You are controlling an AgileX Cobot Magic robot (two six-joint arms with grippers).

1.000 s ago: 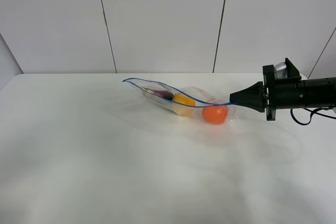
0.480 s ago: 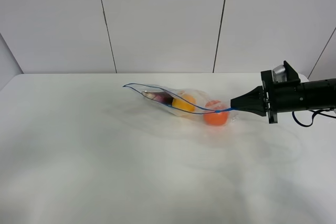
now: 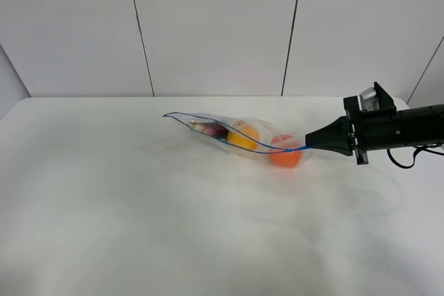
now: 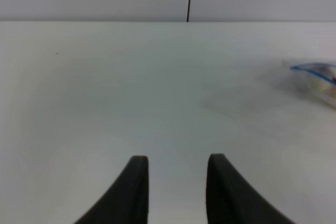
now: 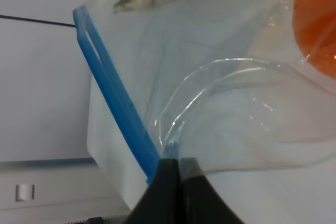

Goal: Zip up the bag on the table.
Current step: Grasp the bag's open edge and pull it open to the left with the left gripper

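Observation:
The clear bag (image 3: pixel 239 135) lies on the white table (image 3: pixel 139 206) toward the back right, with a dark eggplant (image 3: pixel 215 129), a yellow pear (image 3: pixel 242 136) and an orange (image 3: pixel 284 153) inside. Its blue zipper strip (image 3: pixel 229 138) runs from the far left corner to my right gripper (image 3: pixel 309 145), which is shut on the strip's right end. The right wrist view shows the fingers pinching the blue strip (image 5: pixel 118 108) with the orange (image 5: pixel 317 19) close by. My left gripper (image 4: pixel 176 182) is open and empty, far from the bag, whose end (image 4: pixel 317 80) shows at the view's right edge.
A white panelled wall (image 3: pixel 222 25) stands behind the table. The right arm (image 3: pixel 395 126) reaches in over the table's right edge. Bare tabletop lies in front of and left of the bag.
My right gripper has moved slightly right and down with the strip's end. The bag has dropped lower and stretched flatter, and the strip's raised curve has straightened.

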